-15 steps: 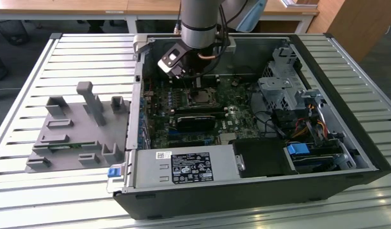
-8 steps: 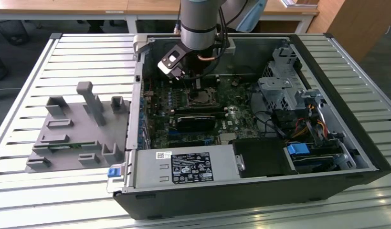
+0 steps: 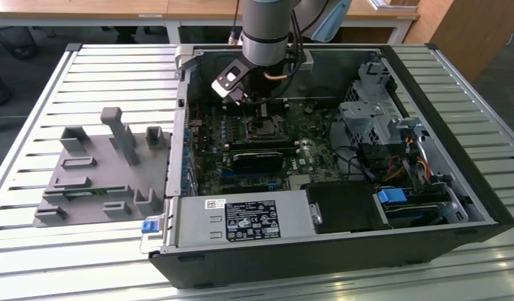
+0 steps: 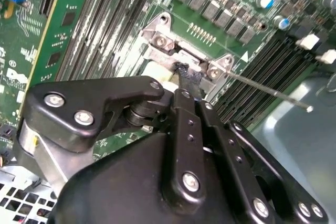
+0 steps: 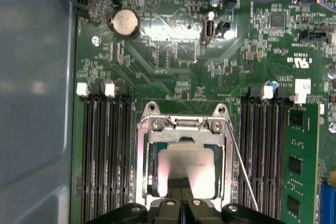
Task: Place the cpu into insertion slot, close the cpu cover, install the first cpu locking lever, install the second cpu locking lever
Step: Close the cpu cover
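The cpu [image 5: 186,161] lies in the insertion slot [image 3: 262,130], its silvery top showing through the middle opening of the cpu cover [image 5: 144,150]. The cover lies flat over it. My gripper [image 5: 179,183] is shut, with nothing between its fingers, and its black tip rests on or just above the cpu's top. In the second wrist view the gripper [image 4: 185,74] points at the cover's hinged end. In the exterior view the gripper [image 3: 261,113] hangs straight over the socket. A thin wire locking lever [image 5: 242,171] [image 4: 268,92] angles away from one side of the socket, unlatched.
Black memory slots [image 5: 105,150] flank the socket on both sides, with a green card [image 5: 302,166] beyond. The case wall [image 5: 37,103] is close by. A power supply [image 3: 240,219], a drive cage [image 3: 369,119] and cables crowd the case. A grey fixture [image 3: 98,175] sits on the slatted table.
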You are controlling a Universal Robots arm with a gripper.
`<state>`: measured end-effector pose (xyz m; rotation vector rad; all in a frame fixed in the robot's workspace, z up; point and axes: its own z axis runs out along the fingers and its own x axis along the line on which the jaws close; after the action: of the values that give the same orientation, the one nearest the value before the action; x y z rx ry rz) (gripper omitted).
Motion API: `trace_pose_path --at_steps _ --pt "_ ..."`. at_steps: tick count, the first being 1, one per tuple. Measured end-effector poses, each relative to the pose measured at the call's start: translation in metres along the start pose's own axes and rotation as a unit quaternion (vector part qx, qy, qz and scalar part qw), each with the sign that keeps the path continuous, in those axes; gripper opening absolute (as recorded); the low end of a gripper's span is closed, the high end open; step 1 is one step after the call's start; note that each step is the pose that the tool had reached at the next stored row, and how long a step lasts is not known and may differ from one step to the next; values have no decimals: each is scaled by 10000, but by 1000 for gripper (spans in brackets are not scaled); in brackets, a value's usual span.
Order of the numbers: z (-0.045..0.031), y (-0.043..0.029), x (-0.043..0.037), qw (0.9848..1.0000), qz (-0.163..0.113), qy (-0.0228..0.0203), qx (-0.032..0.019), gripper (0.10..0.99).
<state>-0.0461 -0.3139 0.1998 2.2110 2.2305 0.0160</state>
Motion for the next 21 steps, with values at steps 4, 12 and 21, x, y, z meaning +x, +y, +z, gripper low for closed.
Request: trace_pose_path --at_steps 4,12,21 --pt "-53 16 1 10000 1 9 0 106" --pt "-76 -64 1 10000 -7 8 -85 106" --pt "-32 -66 0 9999 -15 -6 -153 106"
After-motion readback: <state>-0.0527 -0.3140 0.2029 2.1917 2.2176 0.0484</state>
